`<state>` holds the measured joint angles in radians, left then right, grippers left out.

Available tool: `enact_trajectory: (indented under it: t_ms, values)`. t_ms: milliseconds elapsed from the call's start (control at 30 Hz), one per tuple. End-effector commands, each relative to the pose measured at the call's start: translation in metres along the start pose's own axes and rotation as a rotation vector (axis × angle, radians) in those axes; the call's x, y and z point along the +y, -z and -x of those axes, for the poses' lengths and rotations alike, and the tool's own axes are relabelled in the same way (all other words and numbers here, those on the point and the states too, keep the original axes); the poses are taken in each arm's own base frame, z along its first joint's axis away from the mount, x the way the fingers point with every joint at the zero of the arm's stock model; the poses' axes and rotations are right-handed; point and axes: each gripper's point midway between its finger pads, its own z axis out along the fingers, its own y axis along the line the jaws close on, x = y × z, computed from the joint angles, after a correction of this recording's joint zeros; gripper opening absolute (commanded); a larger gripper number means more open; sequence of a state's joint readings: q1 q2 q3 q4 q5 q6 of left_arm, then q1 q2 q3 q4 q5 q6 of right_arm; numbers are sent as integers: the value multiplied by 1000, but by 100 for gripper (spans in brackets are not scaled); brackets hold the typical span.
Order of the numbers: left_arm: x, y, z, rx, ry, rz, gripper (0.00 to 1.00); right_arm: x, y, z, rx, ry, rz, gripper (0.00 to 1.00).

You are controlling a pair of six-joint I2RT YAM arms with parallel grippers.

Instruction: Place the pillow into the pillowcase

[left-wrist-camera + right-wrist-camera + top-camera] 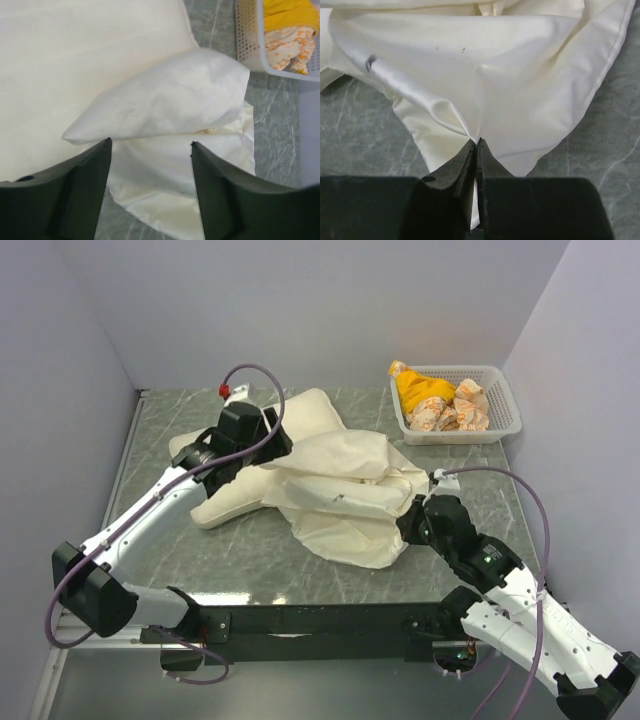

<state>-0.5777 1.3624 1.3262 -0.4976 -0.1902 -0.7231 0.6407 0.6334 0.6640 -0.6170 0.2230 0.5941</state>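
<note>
The plump cream pillow [310, 420] lies diagonally at the back left of the table, with no bear print showing. The limp, wrinkled pillowcase [345, 525] lies folded in the middle and overlaps the pillow's right side. My left gripper [272, 452] hovers open over the spot where the two meet. In the left wrist view the left gripper [150, 150] is empty, with the folded pillowcase [175, 100] ahead and the pillow [75, 60] to the upper left. My right gripper [406, 520] is shut on the pillowcase's right edge. The right wrist view shows the right gripper [477, 143] pinching the pillowcase cloth [495, 75].
A white plastic basket [507, 427] stands at the back right corner and holds a yellow cloth [420, 390] and orange-printed cloths. It also shows in the left wrist view [246, 45]. Grey walls enclose the marble-patterned table [200, 560] on three sides.
</note>
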Motion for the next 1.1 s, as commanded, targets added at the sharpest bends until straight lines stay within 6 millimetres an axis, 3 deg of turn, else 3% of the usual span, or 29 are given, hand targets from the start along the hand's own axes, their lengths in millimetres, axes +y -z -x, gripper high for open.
enact_trajectory:
  t_ms: [0,33,100,133,233,300,333,367,433,567,633,700,833,867,933,967,1000,1033,1067]
  values:
    - [18,21,-2,-72,61,26,75,10,1,13,-84,-70,66,15]
    - [36,18,-18,-55,70,72,75,12,0,9,-70,-65,78,17]
    - [50,23,-32,-47,113,98,77,9,-5,-1,-39,-64,72,21]
    - [69,20,-48,-30,120,156,77,10,-7,-4,-33,-68,78,23]
    - [87,16,-75,1,141,173,76,14,-10,-8,-30,-72,106,32]
    - [81,14,-86,32,150,119,74,17,-11,-8,-22,-66,117,42]
    - [82,11,-107,83,153,80,74,17,-11,-8,-16,-50,115,49]
    - [78,7,-107,72,158,46,75,19,-9,-5,-22,-46,119,52]
    - [85,1,-124,110,158,55,75,25,-7,2,-37,-28,137,62]
    - [86,-16,-134,125,161,53,75,57,4,34,-87,23,224,76]
    - [81,-22,-129,97,169,35,75,76,6,53,-135,84,290,84]
    - [71,-32,-122,64,180,-13,76,95,-6,75,-183,167,315,86]
    - [58,-49,-119,58,211,-44,72,131,-41,96,-170,316,358,88]
    - [61,-56,-123,68,215,-27,61,140,-56,101,-158,335,353,89]
    - [63,-62,-124,70,231,-7,40,156,-69,104,-154,387,401,90]
    - [68,-64,-127,78,234,20,19,164,-82,102,-134,406,412,91]
    - [73,-64,-127,79,243,48,8,170,-88,105,-146,428,429,91]
    - [78,-64,-123,56,270,77,1,175,-93,101,-136,447,446,93]
    - [86,-57,-126,68,277,111,1,180,-106,95,-109,466,449,93]
